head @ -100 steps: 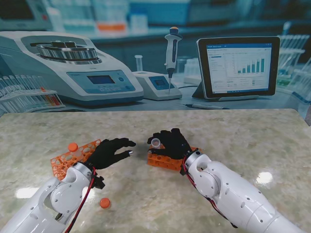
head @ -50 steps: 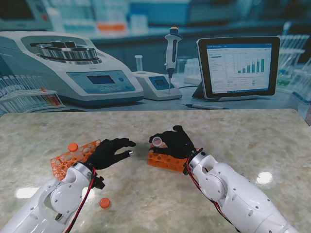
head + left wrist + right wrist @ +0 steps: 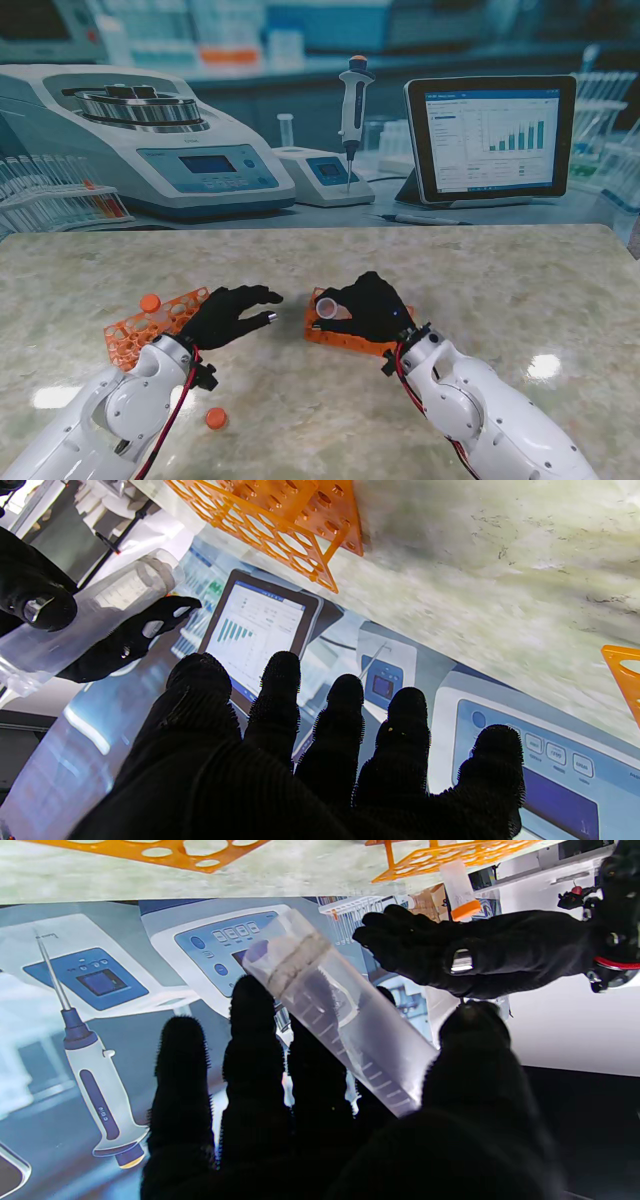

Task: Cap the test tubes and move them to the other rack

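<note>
A pale marbled table top [image 3: 520, 290] is lying before a printed laboratory backdrop. We are gripping a clear, uncapped plastic test tube [image 3: 328, 308] in our black-gloved right hand [image 3: 370, 308], fingers wrapped around it, above the orange perforated rack [image 3: 340, 337] on the right. Our black-gloved left hand [image 3: 225, 315] is hovering with fingers spread, holding nothing, near the other orange rack [image 3: 135, 332], where an orange-capped tube [image 3: 150, 302] is standing. A loose round orange cap [image 3: 215, 418] is lying nearer to us.
</note>
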You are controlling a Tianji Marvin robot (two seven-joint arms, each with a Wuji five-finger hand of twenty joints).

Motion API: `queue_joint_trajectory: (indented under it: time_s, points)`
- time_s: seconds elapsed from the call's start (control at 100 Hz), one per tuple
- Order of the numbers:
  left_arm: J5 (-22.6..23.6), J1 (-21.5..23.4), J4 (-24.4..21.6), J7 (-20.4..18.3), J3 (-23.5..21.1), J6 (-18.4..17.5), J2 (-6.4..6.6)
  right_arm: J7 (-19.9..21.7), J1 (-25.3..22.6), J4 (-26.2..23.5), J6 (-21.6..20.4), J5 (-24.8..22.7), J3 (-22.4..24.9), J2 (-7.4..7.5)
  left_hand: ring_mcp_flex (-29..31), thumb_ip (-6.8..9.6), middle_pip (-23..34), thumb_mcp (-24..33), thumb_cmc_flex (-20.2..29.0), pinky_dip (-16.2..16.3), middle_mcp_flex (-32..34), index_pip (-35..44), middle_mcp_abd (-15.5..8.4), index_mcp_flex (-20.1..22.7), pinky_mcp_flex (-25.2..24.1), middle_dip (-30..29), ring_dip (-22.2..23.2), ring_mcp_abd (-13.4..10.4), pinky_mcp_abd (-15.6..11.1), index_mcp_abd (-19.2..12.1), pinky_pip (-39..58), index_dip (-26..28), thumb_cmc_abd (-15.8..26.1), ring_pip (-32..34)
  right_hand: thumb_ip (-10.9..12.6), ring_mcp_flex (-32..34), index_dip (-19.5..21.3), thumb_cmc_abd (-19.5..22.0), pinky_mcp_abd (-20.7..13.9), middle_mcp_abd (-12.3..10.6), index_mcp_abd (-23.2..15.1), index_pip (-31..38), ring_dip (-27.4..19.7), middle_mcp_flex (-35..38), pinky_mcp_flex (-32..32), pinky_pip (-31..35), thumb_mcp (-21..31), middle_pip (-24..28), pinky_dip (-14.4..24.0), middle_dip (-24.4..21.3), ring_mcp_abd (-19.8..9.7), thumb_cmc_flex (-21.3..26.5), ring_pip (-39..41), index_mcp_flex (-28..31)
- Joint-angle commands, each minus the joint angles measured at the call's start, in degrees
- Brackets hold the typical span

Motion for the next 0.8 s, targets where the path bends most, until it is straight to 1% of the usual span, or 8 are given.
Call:
queue_joint_trajectory:
  time_s: [0.0,0.04,0.1,0.23,0.31,0.46,0.66,0.79]
  points:
    - [0.09,0.08,-0.39,-0.32,0.10,-0.02,0.11,-0.82,-1.11,-0.69,-0.59,0.09,-0.10,-0.07,-1.23,-0.73,-0.83,-1.04,-0.35,-0.49,-1.16,-0.57,-0.87,0.61,-1.05,-1.53,-0.88,-1.48,-1.38,0.21,-2.95,0.57,3.02,-0.64,-5.21,2.91,1.38,0.27,-2.22,-0.65,-8.03,2.99,2.13,3.21,2.80,1.81,29.10,1.62,1.40,2.42,-1.31,-2.96,3.40,5.63]
    - [0.12,0.11,-0.45,-0.33,0.09,-0.01,0.12,-1.24,-1.54,-0.98,-0.95,0.08,0.13,-0.12,-1.27,-0.73,-0.84,-1.06,-0.35,-0.49,-1.20,-0.57,-0.82,0.60,-1.05,-1.53,-0.89,-1.44,-1.42,0.23,-2.95,0.57,3.05,-0.66,-5.71,4.23,1.64,-0.77,-2.68,-0.55,-7.93,3.49,3.00,4.02,4.70,2.47,31.98,2.50,1.43,3.18,-1.29,-3.96,4.63,5.80]
    - [0.21,0.17,-0.53,-0.32,0.07,-0.01,0.13,-1.78,-2.13,-1.40,-1.39,0.07,0.43,-0.18,-1.32,-0.70,-0.81,-1.02,-0.23,-0.49,-1.09,-0.57,-0.89,0.57,-1.06,-1.52,-0.90,-1.35,-1.43,0.17,-2.95,0.57,3.06,-0.68,-5.75,6.03,1.98,-1.74,-3.22,-0.42,-7.85,4.08,3.55,5.30,7.48,3.67,32.97,3.31,1.70,3.75,-1.39,-3.63,5.59,6.09]
    - [0.32,0.27,-0.71,-0.29,0.06,0.02,0.13,-2.37,-3.39,-2.15,-2.36,0.91,1.06,-0.45,-1.25,-0.66,-0.80,-1.01,-0.05,-0.49,-1.07,-0.51,-0.77,0.71,-1.05,-1.51,-0.89,-1.29,-1.37,0.30,-2.96,0.59,3.14,-0.65,-6.33,9.09,2.23,-4.01,-3.45,-0.69,-7.72,5.89,6.96,7.20,14.46,7.75,36.23,6.25,1.03,7.82,-1.60,-3.32,8.95,6.13]
    - [0.34,0.29,-0.79,-0.38,0.09,0.06,0.15,-2.84,-4.02,-2.30,-3.07,2.03,1.38,-0.76,-1.30,-0.65,-0.82,-1.03,-0.01,-0.49,-1.13,-0.53,-0.82,0.68,-1.02,-1.51,-0.89,-1.46,-1.41,0.37,-2.96,0.58,3.20,-0.67,-6.75,11.01,0.64,-7.57,-4.20,-0.91,-7.99,8.13,9.09,8.39,18.55,11.43,39.01,7.13,-0.15,10.30,-1.67,-1.86,10.36,5.48]
    - [0.40,0.30,-0.91,-0.52,0.14,0.04,0.19,-2.54,-5.60,-3.18,-4.25,4.37,2.49,-1.21,-1.22,-0.63,-0.81,-1.07,0.06,-0.49,-1.07,-0.50,-0.80,0.78,-1.04,-1.50,-0.88,-1.43,-1.44,0.28,-2.98,0.59,3.22,-0.64,-6.87,13.59,1.05,-11.53,-4.44,-1.10,-7.66,9.41,11.71,9.86,23.47,15.36,42.47,9.79,-0.25,13.27,-1.64,1.47,13.53,5.68]
    - [0.42,0.23,-1.01,-0.84,0.27,0.02,0.25,-2.43,-7.34,-4.31,-5.41,4.93,3.71,-1.25,-1.19,-0.61,-0.80,-1.03,0.22,-0.50,-1.05,-0.49,-0.78,0.82,-1.04,-1.49,-0.88,-1.31,-1.44,0.38,-3.01,0.60,3.23,-0.63,-6.88,16.65,2.83,-11.41,-4.30,-1.79,-5.94,8.62,17.31,10.70,27.54,19.09,44.75,14.77,0.94,19.70,-1.69,2.51,18.89,5.94]
    - [0.45,0.22,-1.05,-0.96,0.27,-0.04,0.28,-2.18,-8.02,-4.64,-5.96,5.29,4.11,-1.27,-1.13,-0.60,-0.81,-1.08,0.21,-0.51,-1.10,-0.49,-0.86,0.82,-1.05,-1.49,-0.86,-1.32,-1.45,0.27,-3.03,0.60,3.31,-0.61,-6.72,19.01,3.98,-10.04,-4.59,-2.42,-4.08,8.00,22.74,10.37,31.75,23.59,44.42,18.70,4.30,25.23,-2.17,2.83,24.98,5.48]
